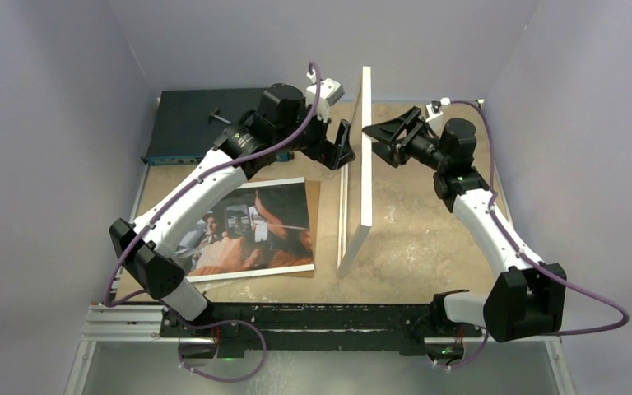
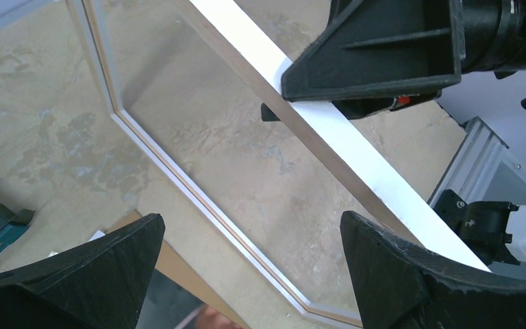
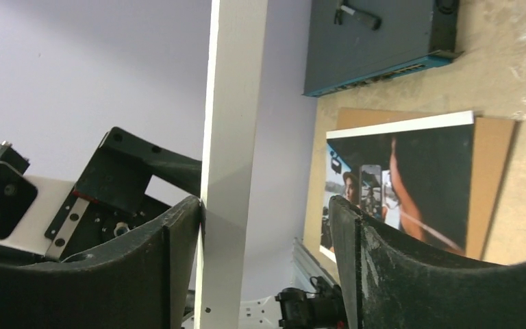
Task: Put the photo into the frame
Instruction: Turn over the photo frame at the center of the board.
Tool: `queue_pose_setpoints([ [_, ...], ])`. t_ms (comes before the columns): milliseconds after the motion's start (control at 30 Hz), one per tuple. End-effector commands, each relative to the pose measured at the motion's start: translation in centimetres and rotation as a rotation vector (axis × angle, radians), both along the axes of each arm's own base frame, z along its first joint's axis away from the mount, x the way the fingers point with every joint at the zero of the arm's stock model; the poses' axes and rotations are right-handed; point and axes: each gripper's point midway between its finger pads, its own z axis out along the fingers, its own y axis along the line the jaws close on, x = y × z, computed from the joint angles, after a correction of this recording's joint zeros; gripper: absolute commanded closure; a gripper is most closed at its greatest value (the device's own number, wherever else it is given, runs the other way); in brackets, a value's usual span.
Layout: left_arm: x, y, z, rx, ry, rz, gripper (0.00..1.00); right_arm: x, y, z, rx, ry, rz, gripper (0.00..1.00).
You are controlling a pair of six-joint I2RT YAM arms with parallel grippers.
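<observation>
High rear overview, facing wrist views close, sharing the frame (image 2: 356,154)

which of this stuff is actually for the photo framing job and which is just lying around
For the job:
- photo, lying face up on the table
- white frame, standing on edge between the arms

Lying about:
- dark box with teal edge, far left corner
- brown board under the photo, possibly the frame's backing

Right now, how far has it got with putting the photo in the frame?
Done: the frame stands on edge, nothing in it. In hand: the right gripper straddles its edge, jaws open; the left gripper hangs open beside it. Still to do: the photo lies face up on the brown board, not inserted.
</observation>
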Motion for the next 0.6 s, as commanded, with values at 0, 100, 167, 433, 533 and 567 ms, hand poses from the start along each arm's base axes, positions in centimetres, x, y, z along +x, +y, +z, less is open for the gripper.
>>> queue_pose_setpoints([
  [0, -0.1, -1.2, 1.0, -0.002, -0.037, -0.017, 0.0, -0.2, -1.9, 1.1, -0.094, -0.047, -0.025, 0.28],
  [100, -0.2, -2.0, 0.9, 0.001, -0.038, -0.032, 0.0, 0.0, -3.0, 1.7, -0.136, -0.06, -0.05, 0.27],
  [167, -0.3, -2.5, 1.0, -0.001, -0.041, -0.042, 0.0, 0.1, -3.7, 2.1, -0.165, -0.065, -0.067, 0.27],
  [433, 0.3, -3.8, 0.0, 0.035, -0.043, -0.04, 0.0, 0.4, -5.7, 2.1, -0.272, -0.045, -0.115, 0.28],
  [533, 0.9, -3.1, -1.1, 0.073, -0.053, -0.006, 0.0, 0.6, -6.9, 1.8, -0.359, -0.024, -0.157, 0.31],
  [567, 1.0, -2.9, -1.7, 0.09, -0.054, 0.003, 0.0, 0.7, -7.2, 1.6, -0.394, -0.016, -0.165, 0.31],
])
